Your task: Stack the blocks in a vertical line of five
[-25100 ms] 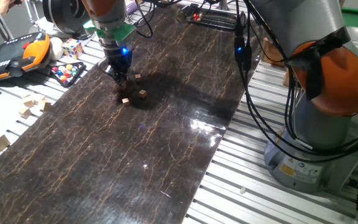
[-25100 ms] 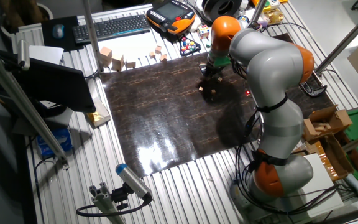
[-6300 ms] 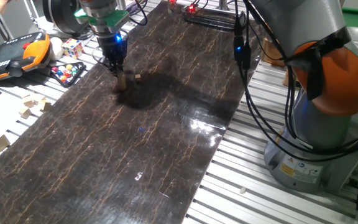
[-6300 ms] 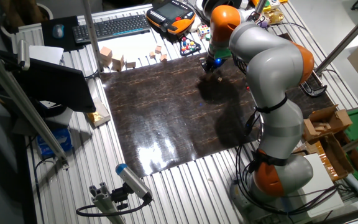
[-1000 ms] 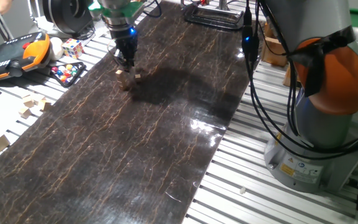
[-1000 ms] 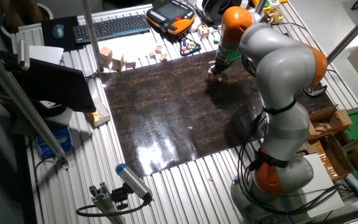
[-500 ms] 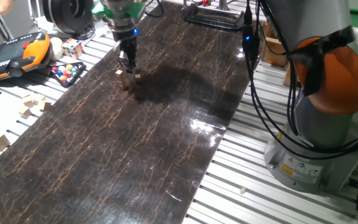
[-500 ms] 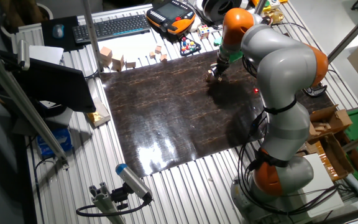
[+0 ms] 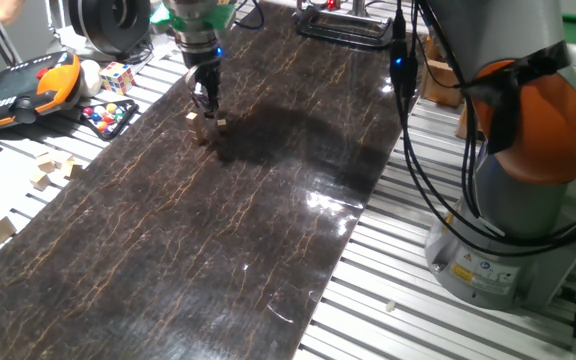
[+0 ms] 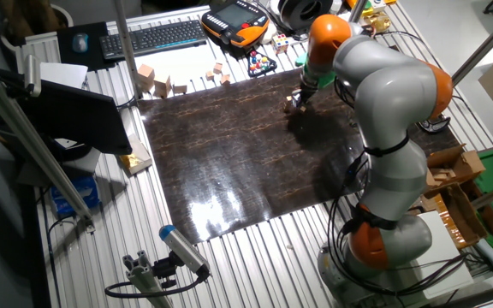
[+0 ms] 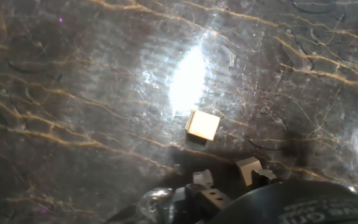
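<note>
Hand view shows the tool (image 11: 227,175) from behind its two fingertips, which stand slightly apart with nothing between them, so it looks spread and empty. Just ahead of the fingertips, a little toward the left one, the top block (image 11: 202,124) of a short stack shows, apart from the tool. It is a small pale tan wooden cube, turned a little askew to the line between the fingers, so the tool would probably need to advance and perhaps twist to close squarely on it. In one fixed view the tool (image 9: 206,103) hangs above a single loose block (image 9: 222,123), and beside it stands the short stack of blocks (image 9: 197,127), near the far left corner of the dark veined surface; how many the stack holds cannot be told.
</note>
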### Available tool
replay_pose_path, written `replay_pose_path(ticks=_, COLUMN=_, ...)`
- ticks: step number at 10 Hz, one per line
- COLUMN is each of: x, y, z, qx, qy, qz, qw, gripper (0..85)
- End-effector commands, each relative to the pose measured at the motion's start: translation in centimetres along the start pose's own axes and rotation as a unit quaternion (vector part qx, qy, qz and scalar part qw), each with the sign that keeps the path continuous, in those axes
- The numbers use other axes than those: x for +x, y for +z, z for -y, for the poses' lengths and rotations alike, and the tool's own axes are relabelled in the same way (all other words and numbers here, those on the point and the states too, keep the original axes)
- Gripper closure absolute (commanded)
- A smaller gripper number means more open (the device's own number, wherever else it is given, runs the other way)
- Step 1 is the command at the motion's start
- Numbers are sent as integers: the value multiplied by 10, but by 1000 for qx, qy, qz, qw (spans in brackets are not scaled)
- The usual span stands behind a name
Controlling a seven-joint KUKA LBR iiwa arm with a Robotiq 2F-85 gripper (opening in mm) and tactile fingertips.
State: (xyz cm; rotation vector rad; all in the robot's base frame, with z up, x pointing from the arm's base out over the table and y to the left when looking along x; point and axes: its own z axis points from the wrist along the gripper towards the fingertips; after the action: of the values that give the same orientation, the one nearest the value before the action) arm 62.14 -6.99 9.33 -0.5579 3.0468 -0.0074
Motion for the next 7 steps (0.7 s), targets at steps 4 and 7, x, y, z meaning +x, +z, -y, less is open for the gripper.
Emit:
replay_pose_path(ticks=4, x=-1, y=17, z=8, qx=0, qy=-43, qz=-3, qw=999, gripper=417)
replay_pose_path(ticks=7, x=-3, y=27, z=13, qx=-6, qy=-43, qz=-3, qw=999, gripper=397)
